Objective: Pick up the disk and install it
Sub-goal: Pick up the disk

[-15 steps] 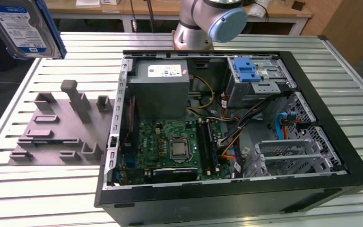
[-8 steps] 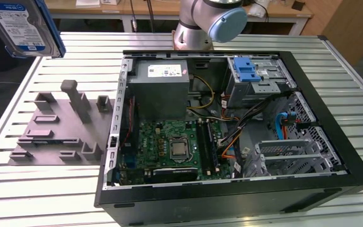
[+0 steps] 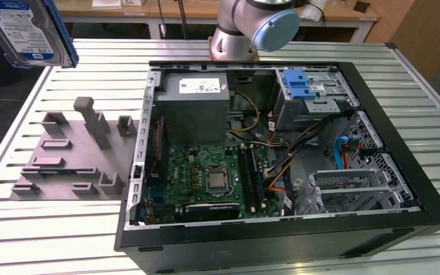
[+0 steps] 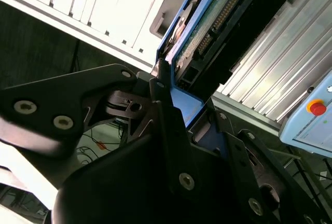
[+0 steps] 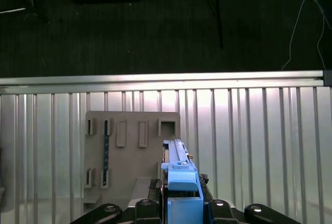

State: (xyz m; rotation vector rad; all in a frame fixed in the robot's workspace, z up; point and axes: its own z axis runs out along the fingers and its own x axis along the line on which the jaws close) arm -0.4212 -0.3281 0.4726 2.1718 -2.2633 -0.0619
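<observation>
Disk (image 4: pixel 207 24) is pinched edge-on in the gripper (image 5: pixel 180 187), fingers (image 4: pixel 165 99) pressed to either side of its blue frame (image 5: pixel 181 177); in the exterior view it hangs aloft at ten o'clock from the case (image 3: pixel 281 243); a grey rack (image 3: pixel 67 160) lies on the slatted table (image 3: pixel 52 229) at the case's nine o'clock; the case lies open; the arm (image 3: pixel 243 23) stands at its twelve.
</observation>
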